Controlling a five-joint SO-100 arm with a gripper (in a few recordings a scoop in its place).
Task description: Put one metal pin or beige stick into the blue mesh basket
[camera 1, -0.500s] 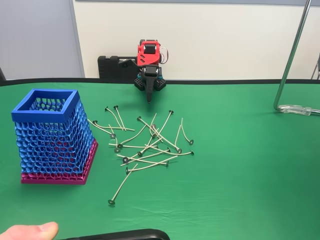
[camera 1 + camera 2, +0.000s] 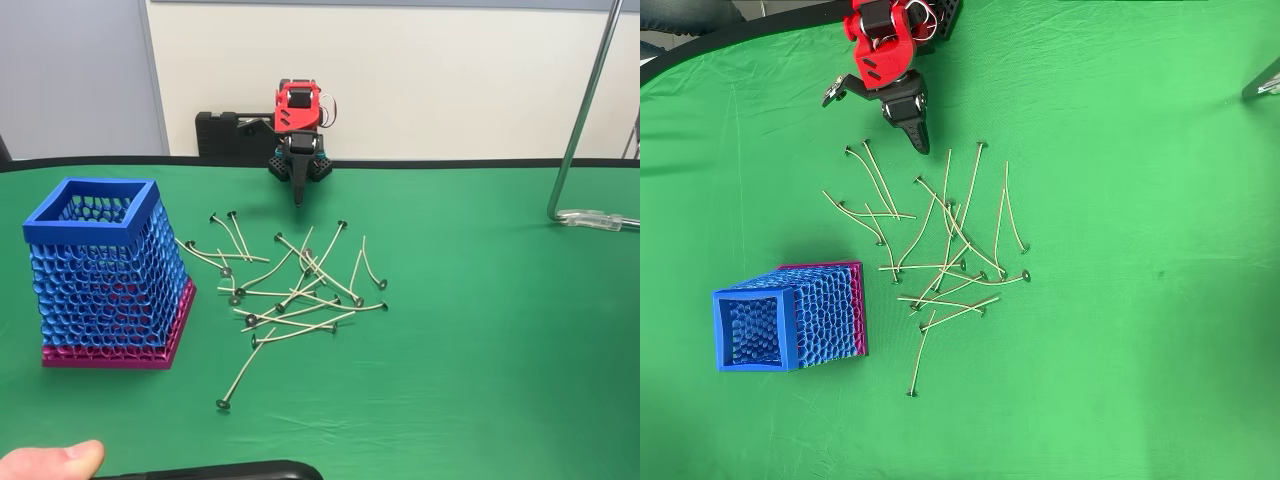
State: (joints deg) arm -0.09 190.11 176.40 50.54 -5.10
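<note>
Green cloth-covered table, wide, flat. Far edge, centre in the fixed view: red-and-black five-joint arm, folded low, dark two-finger gripper pointing down at the cloth just short of the pile. Jaws drawn together to a narrow point, nothing between them as far as either view tells.

Left side: tall square blue plastic mesh basket, honeycomb walls, solid rim, magenta base, upright. Interior through the open top in the overhead view: lattice only, no stick made out.

Centre: loose heap of thin beige sticks with small dark disc heads, crossed over one another, near the basket's right side but apart from it. One straggler lying nearest the front edge.

Near-left corner: part of a person's hand.

Judgement: task not begun. Left to do: reach, pinch one stick, lift, carry left, drop into basket.
</note>
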